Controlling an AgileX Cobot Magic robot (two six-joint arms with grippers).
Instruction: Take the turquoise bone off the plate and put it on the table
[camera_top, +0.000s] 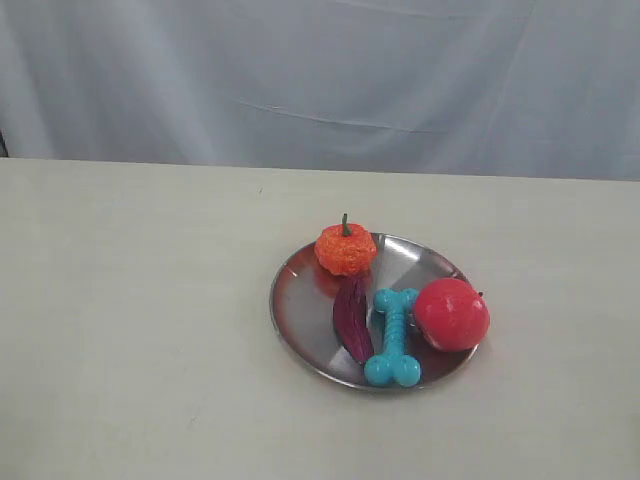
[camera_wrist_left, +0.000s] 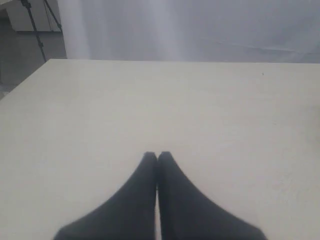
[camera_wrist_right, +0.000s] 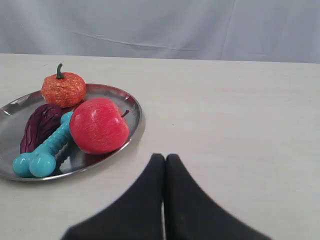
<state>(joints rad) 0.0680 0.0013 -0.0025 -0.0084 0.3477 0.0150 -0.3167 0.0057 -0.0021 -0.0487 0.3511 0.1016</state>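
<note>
The turquoise bone (camera_top: 393, 335) was seen lying flat on the plate (camera_top: 300, 295), in the part of the plate near 5 o'clock in the exterior view. Its long line was laid from about 12 o'clock to 6 o'clock, with one knobbed end close to the rim at 6 o'clock. A purple piece (camera_top: 352, 318) was set just beside it at 9 o'clock, and it could not be told if the two touched. A red apple (camera_top: 451, 314) was set just beside it at 3 o'clock. An orange pumpkin (camera_top: 346, 249) was set near 12 o'clock, apart from the bone. The bone had not yet been put on the table (camera_top: 140, 300).

No arm was seen in the exterior view. The left gripper (camera_wrist_left: 157, 156) was shown with its fingers pressed together and nothing held, and only table was seen ahead of it. The right gripper (camera_wrist_right: 165, 157) was pressed together too, with nothing held. The plate and the bone were seen in the right wrist view, with the apple nearer to the fingers than the bone. So the right gripper was judged to be the nearer one. Its fingers would have to be spread first, and the bone would likely be best reached at its 6 o'clock end, where no other toy was in the way.
</note>
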